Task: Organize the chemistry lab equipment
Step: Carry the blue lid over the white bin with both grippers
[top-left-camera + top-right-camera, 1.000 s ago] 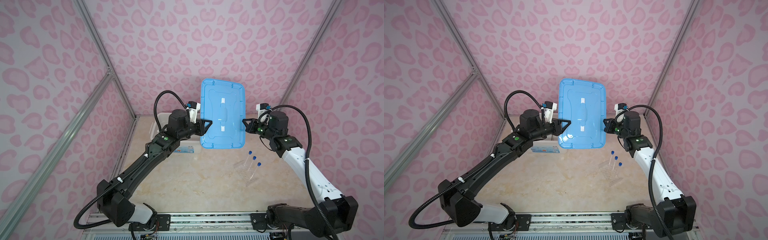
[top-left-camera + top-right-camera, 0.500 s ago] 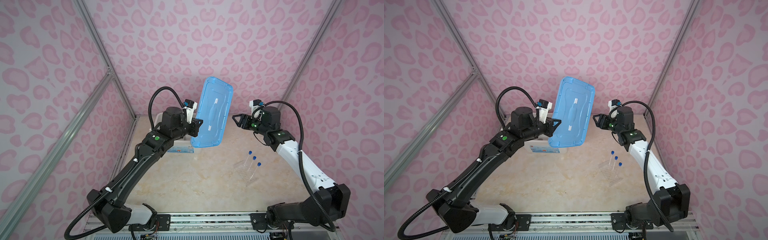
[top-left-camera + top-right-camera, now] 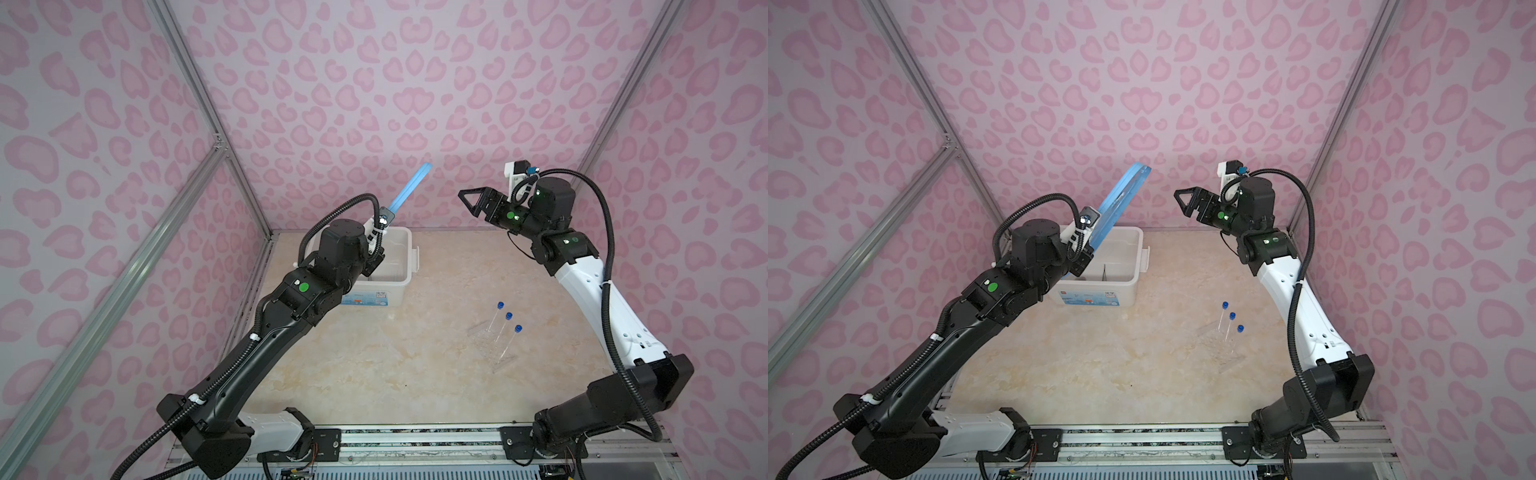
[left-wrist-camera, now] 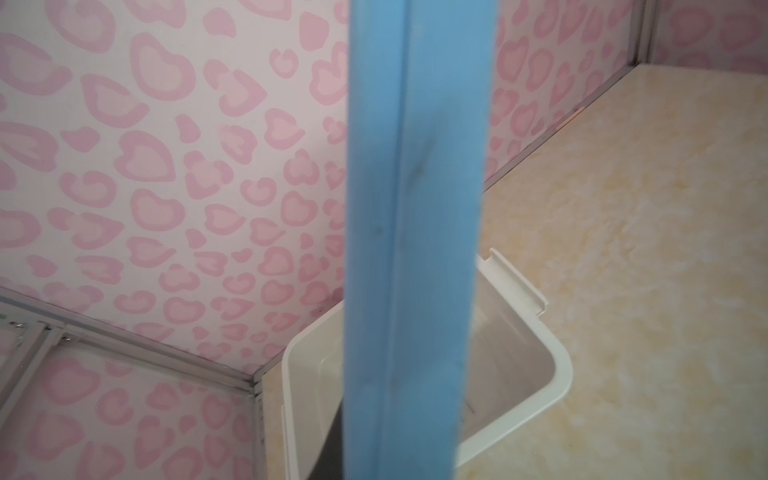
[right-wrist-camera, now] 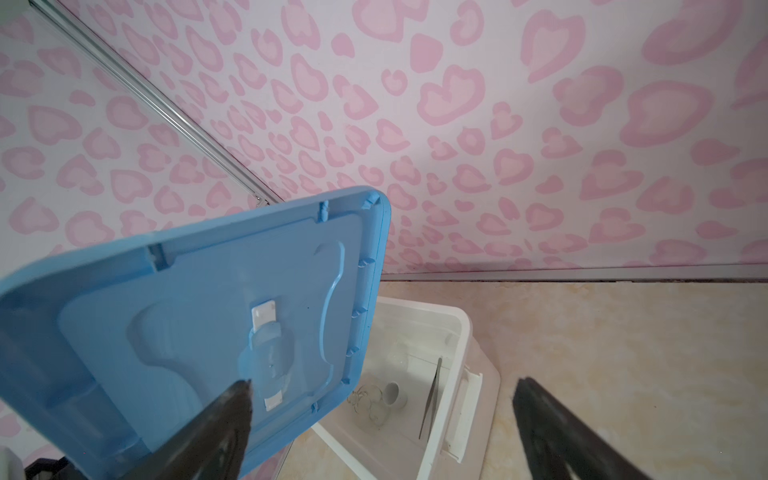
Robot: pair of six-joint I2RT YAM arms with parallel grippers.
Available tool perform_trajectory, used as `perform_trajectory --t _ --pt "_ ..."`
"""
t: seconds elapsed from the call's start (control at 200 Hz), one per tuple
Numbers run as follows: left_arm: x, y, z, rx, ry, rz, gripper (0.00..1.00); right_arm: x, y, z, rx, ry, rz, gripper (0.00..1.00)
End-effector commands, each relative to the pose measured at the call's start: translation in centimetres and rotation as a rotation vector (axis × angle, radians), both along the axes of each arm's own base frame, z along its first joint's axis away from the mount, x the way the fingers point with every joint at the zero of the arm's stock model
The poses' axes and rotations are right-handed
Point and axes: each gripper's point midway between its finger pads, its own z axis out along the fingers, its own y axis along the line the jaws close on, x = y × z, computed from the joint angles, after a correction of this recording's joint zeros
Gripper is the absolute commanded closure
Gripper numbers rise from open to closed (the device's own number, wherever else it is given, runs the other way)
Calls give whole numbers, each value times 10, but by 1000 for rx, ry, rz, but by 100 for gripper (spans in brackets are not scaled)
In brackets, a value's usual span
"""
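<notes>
Blue-capped tubes (image 3: 503,328) upright in rack (image 3: 487,345), caps up.

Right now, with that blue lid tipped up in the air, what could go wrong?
1. Only the left fingers pinch the blue lid, at one edge. It could slip and drop onto the glassware in the white bin below.
2. The test tubes stand tall in a light clear rack. A careless sweep of either arm might topple them.

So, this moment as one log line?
left gripper: holding blue lid over white bin | right gripper: open | blue-capped test tubes: in clear rack
</notes>
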Motion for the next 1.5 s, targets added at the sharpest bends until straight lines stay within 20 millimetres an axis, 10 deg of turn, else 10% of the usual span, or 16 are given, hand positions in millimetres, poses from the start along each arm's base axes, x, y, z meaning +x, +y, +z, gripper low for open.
perform_trajectory --t 0.0,0.465,0.97,1.09,1.5 --pt "7 10 2 215 -95 84 93 -1 13 5 47 43 66 2" --pt "2 -15 -66 466 -52 101 89 8 56 -80 13 327 233 6" --pt "1 -28 -110 525 0 128 81 10 76 -145 117 451 334 35" --pt "0 -30 -117 495 28 126 52 12 76 -152 119 455 328 38" --pt "-13 -29 -160 376 160 131 37 20 83 -187 206 489 355 53"
